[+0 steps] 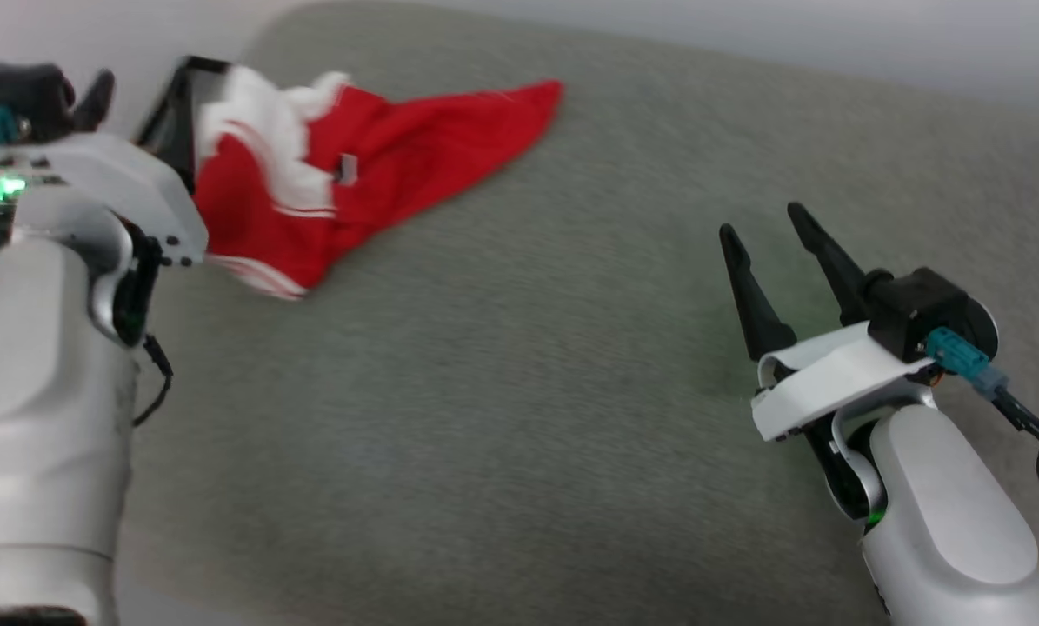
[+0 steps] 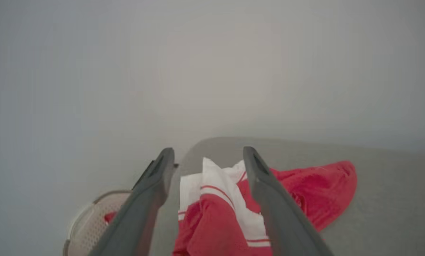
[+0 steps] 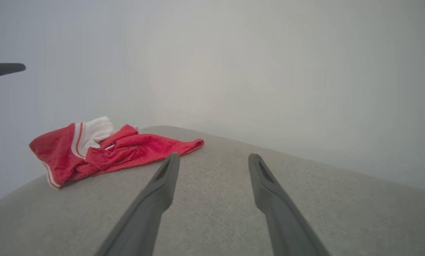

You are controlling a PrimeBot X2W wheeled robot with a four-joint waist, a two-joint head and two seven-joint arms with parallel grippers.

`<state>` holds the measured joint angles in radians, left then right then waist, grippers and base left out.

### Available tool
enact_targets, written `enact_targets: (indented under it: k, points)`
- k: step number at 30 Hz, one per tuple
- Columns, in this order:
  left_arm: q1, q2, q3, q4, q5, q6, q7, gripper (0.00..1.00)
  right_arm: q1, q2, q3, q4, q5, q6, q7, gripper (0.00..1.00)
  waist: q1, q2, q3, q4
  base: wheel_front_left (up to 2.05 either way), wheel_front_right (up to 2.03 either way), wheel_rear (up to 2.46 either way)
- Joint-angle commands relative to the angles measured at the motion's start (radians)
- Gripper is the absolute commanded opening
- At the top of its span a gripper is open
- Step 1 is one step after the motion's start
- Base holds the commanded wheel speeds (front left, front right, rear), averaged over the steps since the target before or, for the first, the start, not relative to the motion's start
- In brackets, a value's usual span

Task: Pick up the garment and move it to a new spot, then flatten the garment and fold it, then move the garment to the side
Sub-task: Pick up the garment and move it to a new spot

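The grey table point(image 1: 519, 417) takes most of the head view, and its middle and lower part lie bare. The garment point(image 1: 371, 174) lies crumpled in the upper left of this frame, near the far left corner of the table. No tool holds it, so we judge that the first step, the picking up, is in hand and not yet done.

Its long axis runs on a slant, from the striped trim point(image 1: 263, 278) at the lower left up to a pointed red corner at the upper right. The white parts are bunched toward the upper left end, so the red tip points to the upper right of the frame.

The left tool point(image 2: 208, 152) is over the garment with its fingers spread wide. In the left wrist view the white fold shows between them; they do not touch the cloth. The right tool point(image 1: 762, 219) is also wide open, at the right of the frame, well apart from the garment.

For the next move we think the left tool must go down, close on a thick fold and carry it toward the bare middle.

A pale basket point(image 2: 88, 217) shows at the lower left of the left wrist view. The small emblem point(image 1: 346, 168) faces up.
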<state>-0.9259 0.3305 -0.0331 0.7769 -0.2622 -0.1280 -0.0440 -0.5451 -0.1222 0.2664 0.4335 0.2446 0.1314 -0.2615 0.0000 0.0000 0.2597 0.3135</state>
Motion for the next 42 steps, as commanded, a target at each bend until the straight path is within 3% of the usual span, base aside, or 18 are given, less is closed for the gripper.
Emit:
enact_targets:
  k: [1,6,7,11,16,24,26,27,28,39,42]
  points:
    - [-0.037,0.033,-0.051,0.057,-0.067,-0.002,0.114,1.00,-0.021,0.006,-0.005,-0.009,0.007,-0.001,-0.005,1.00,0.0000,0.0000,0.196,-0.213,0.00,0.00,0.00]
    - [-0.074,0.135,-0.162,0.098,-0.289,-0.001,0.393,1.00,-0.022,0.023,-0.018,-0.027,0.012,-0.001,-0.005,1.00,0.0000,0.0000,0.203,-0.269,0.00,0.00,0.00]
    - [-0.074,0.135,-0.162,0.098,-0.289,-0.001,0.393,1.00,-0.022,0.023,-0.018,-0.027,0.012,-0.001,-0.005,1.00,0.0000,0.0000,0.203,-0.269,0.00,0.00,0.00]
    - [-0.066,0.225,-0.229,0.081,-0.402,-0.001,0.539,1.00,-0.031,0.029,-0.018,-0.047,0.011,-0.001,-0.005,1.00,0.0000,0.0000,0.233,-0.311,0.00,0.00,0.00]
    - [-0.067,0.291,-0.263,0.099,-0.481,-0.001,0.583,1.00,-0.050,0.029,-0.019,-0.066,-0.002,-0.001,-0.005,1.00,0.0000,0.0000,0.284,-0.355,0.00,0.00,0.00]
    - [-0.048,0.262,-0.331,0.205,-0.510,-0.002,0.592,1.00,-0.063,0.020,-0.016,-0.087,-0.020,-0.001,-0.005,1.00,0.0000,0.0000,0.296,-0.369,0.00,0.00,0.00]
    - [-0.041,0.236,-0.346,0.220,-0.528,-0.005,0.591,0.50,-0.056,0.021,-0.016,-0.093,-0.023,-0.001,-0.005,1.00,0.0000,0.0000,0.278,-0.362,0.00,0.00,0.00]
    - [-0.037,0.229,-0.351,0.225,-0.536,-0.007,0.584,0.36,-0.050,0.022,-0.016,-0.094,-0.025,-0.001,-0.005,1.00,0.0000,0.0000,0.263,-0.358,0.00,0.00,0.00]
    - [-0.034,0.229,-0.357,0.228,-0.539,-0.007,0.575,0.00,-0.044,0.023,-0.015,-0.094,-0.025,-0.001,-0.005,1.00,0.0000,0.0000,0.250,-0.354,0.00,0.00,0.00]
    - [-0.087,0.329,-0.439,0.147,-0.510,-0.002,0.331,0.00,0.032,0.029,-0.023,-0.073,-0.007,-0.001,-0.005,1.00,0.0000,0.0000,0.063,-0.318,0.00,0.00,0.00]
    - [-0.096,0.326,-0.487,0.083,-0.511,-0.002,0.283,0.00,0.060,0.034,-0.036,-0.079,0.003,-0.001,-0.005,1.00,0.0000,0.0000,0.025,-0.324,0.00,0.00,0.00]
